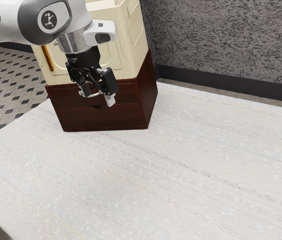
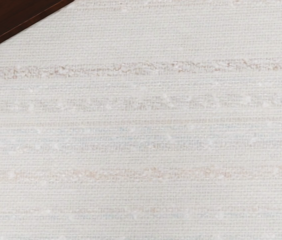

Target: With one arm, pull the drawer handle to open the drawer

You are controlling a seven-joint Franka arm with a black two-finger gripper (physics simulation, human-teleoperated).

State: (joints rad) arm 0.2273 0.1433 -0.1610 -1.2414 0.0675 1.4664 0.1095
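Table (image 1: 156, 190): striped, nearest the camera in the exterior view
Cabinet (image 1: 106, 119): dark red-brown, at the table's edge, cream box (image 1: 126, 60) on top
Drawer (image 1: 68, 96): upper front, looks flush with the part below
Handle (image 1: 95, 94): pale bow between the fingers; contact unclear
Gripper (image 1: 98, 94): 2 fingers spread apart, before the drawer
Wrist view: striped table, dark cabinet corner beside it
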